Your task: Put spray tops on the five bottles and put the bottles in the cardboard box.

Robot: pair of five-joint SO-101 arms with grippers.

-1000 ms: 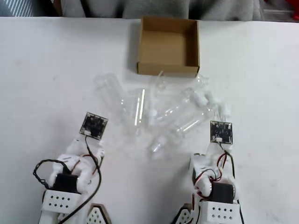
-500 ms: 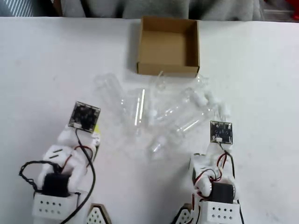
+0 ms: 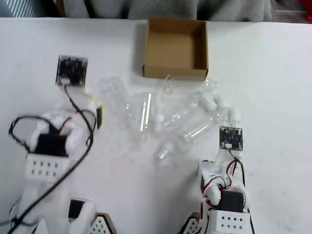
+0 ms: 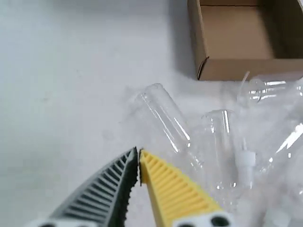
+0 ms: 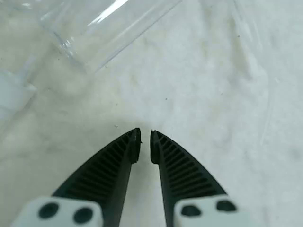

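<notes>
Several clear bottles lie in a loose heap on the white table in front of the open cardboard box [image 3: 174, 73], among them the leftmost bottle [image 3: 112, 91] and one nearest the arms [image 3: 165, 153]. White spray tops [image 3: 210, 103] lie among them at the right. My left gripper [image 4: 138, 158], one finger grey and one yellow, is shut and empty, its tips just short of the leftmost bottle [image 4: 165, 116]; the box [image 4: 246, 68] is beyond. My right gripper [image 5: 145, 139] is shut and empty over bare table, near a bottle's mouth [image 5: 102, 33].
The left arm [image 3: 48, 146] stretches over the table's left side with a black cable looping off it. The right arm [image 3: 224, 195] sits folded at the near edge. Bare table lies to either side of the heap.
The left arm has lifted from its folded pose and swung forward and to the left, toward the leftmost bottle. The right arm and the bottles have not moved.
</notes>
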